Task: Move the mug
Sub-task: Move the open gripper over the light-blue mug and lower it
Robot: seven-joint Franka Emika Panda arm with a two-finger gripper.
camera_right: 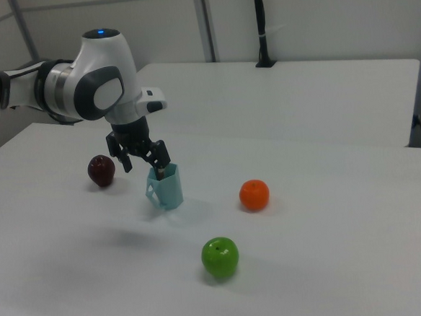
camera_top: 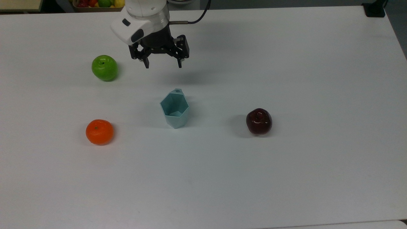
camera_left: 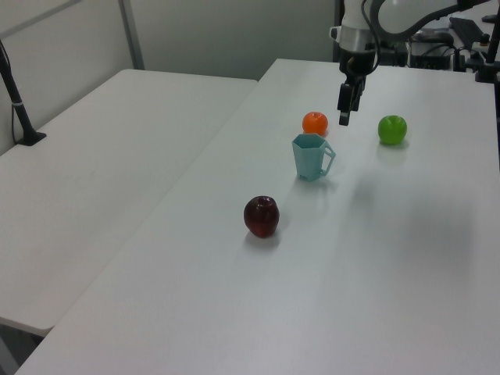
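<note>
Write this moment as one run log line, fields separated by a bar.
phase: approach | gripper: open, empty, above table | mug: upright, untouched | fruits: green apple, orange, red apple apart from mug

Arm shell: glossy white rounded casings, with dark grey bands at the joints.
Elbow joint cap: small blue light on top, right view.
Wrist housing: white, angular, two small dark oval insets on its face.
Cable: black, looping from the wrist housing.
End effector [camera_top: 162, 65]: black body, two short black fingers [camera_top: 146, 64], black tips.
</note>
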